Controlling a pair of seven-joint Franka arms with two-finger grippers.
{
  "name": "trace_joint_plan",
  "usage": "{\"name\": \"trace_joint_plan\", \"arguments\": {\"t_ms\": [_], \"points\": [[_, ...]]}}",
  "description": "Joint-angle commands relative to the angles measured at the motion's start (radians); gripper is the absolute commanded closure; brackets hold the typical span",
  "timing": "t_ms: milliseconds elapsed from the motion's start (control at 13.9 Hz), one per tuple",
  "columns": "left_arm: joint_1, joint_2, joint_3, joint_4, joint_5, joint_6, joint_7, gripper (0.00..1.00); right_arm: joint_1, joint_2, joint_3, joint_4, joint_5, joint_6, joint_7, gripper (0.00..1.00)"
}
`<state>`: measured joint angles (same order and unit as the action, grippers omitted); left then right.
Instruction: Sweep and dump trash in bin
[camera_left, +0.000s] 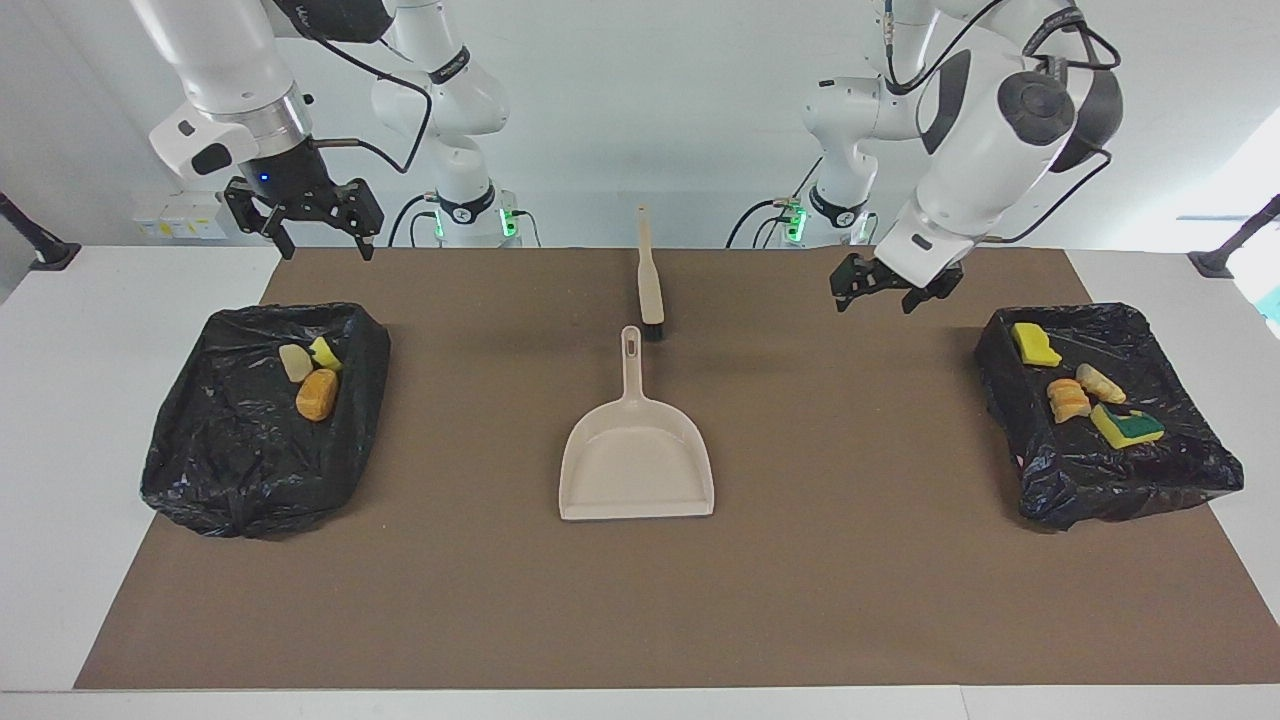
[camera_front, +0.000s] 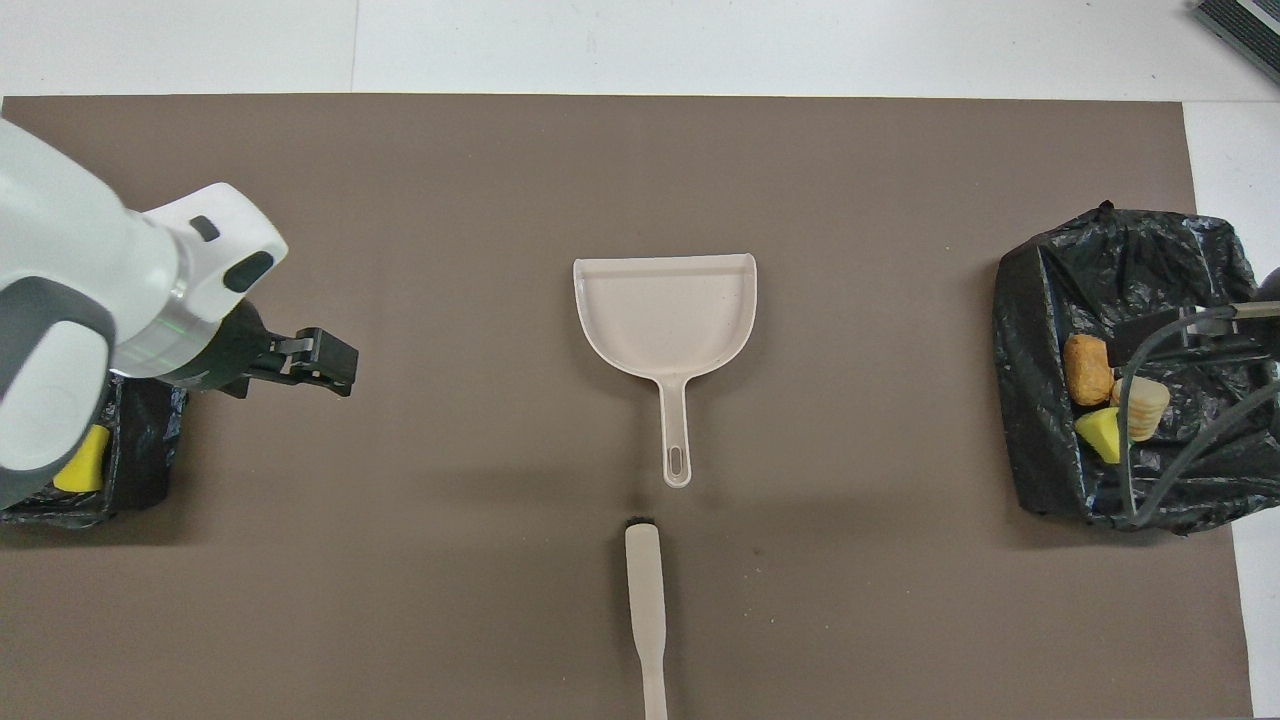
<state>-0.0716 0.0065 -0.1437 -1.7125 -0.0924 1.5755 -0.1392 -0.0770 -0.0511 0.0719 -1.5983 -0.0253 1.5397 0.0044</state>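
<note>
From my station I read the table starting at the robots' end; the brush (camera_left: 649, 270) lies flat on the brown mat (camera_left: 640, 600), handle toward the robots, black bristles toward the dustpan (camera_left: 638, 455); the dustpan sits just farther out, mid-mat, handle tip near the bristles but apart from them, mouth facing away from the robots, pan empty. My right gripper (camera_left: 304, 222) hangs in the air over the mat's edge at the right arm's end, near the robots' side of the bin there, fingers spread apart and holding nothing; my left gripper (camera_left: 884, 287) is raised over the mat beside the other bin, fingers likewise apart and empty. The trash is all binned; the black-lined bin at the right arm's end (camera_left: 262, 420) holds a pale lump (camera_left: 294, 363), a yellow chunk (camera_left: 324, 352) and an orange-brown lump (camera_left: 317, 394), touching in a cluster; the black-lined bin at the left arm's end (camera_left: 1105, 420) holds a yellow sponge chunk (camera_left: 1034, 344), an orange-beige lump (camera_left: 1068, 399), a pale beige lump (camera_left: 1100, 383) and the yellow-and-green sponge (camera_left: 1127, 426); from overhead the left arm covers most of that bin.
</note>
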Motion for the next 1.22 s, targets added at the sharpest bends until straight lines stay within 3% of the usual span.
{"name": "trace_joint_plan", "arguments": {"t_ms": [0,359,717,1147], "points": [[0.050,-0.051,-0.008,-0.022,0.041,-0.038,0.056,0.00,-0.014,0.010,0.008,0.014,0.016,0.003,0.017,0.00],[0.125,-0.079,0.009,0.022,0.079,-0.048,0.102,0.00,-0.014,0.010,0.008,0.014,0.016,0.003,0.017,0.00],[0.138,-0.183,0.035,0.024,0.077,-0.110,0.154,0.00,-0.014,0.010,0.008,0.014,0.016,0.005,0.017,0.00],[0.134,-0.183,0.033,0.024,0.077,-0.117,0.144,0.00,-0.013,0.010,0.008,0.014,0.016,0.003,0.017,0.00]]}}
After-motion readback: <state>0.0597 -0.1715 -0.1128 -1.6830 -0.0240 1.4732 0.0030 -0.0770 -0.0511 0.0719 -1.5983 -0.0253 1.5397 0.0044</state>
